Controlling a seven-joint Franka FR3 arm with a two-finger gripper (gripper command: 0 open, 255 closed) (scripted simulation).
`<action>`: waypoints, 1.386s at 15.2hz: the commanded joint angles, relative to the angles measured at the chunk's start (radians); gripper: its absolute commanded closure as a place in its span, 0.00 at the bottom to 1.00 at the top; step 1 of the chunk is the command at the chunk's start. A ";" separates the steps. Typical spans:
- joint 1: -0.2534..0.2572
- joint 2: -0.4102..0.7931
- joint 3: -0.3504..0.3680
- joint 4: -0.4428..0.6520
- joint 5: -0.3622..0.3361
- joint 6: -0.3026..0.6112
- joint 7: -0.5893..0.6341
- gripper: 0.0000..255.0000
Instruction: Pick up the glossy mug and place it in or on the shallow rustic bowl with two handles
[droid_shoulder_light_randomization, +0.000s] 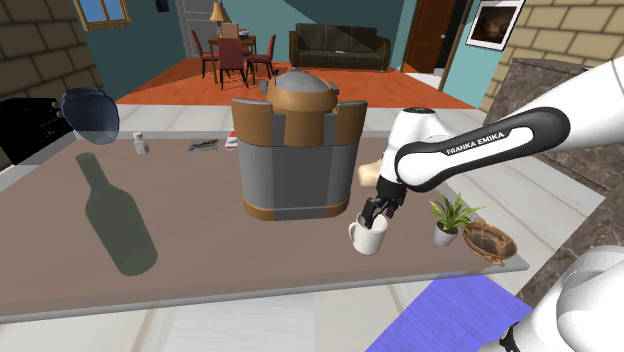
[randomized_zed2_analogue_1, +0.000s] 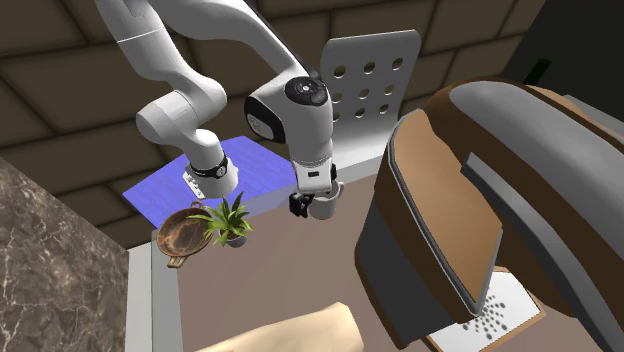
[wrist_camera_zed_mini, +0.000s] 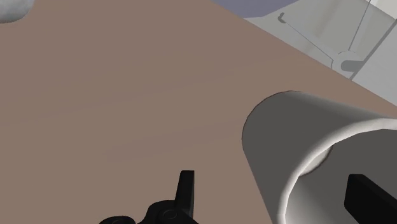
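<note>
The black gripper (droid_shoulder_light_randomization: 375, 213) is lowered over the white mug (droid_shoulder_light_randomization: 367, 237) with its fingers apart. In the wrist view, one finger (wrist_camera_zed_mini: 186, 188) stands outside the cup's wall without touching it and the other (wrist_camera_zed_mini: 369, 197) is inside the rim, so nothing is clasped. The mug stands upright on the brown tabletop (droid_shoulder_light_randomization: 200, 260), near a small potted plant (droid_shoulder_light_randomization: 447, 218). Just past the plant sits the brown two-handled bowl (droid_shoulder_light_randomization: 488, 241). A large grey-and-brown appliance (droid_shoulder_light_randomization: 290, 150) stands behind the mug.
</note>
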 joint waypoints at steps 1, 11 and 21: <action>0.000 0.003 0.000 -0.002 0.000 0.005 0.000 0.00; 0.000 0.003 0.000 -0.002 0.000 0.005 0.000 1.00; -0.001 -0.043 -0.002 0.031 -0.003 -0.073 0.004 1.00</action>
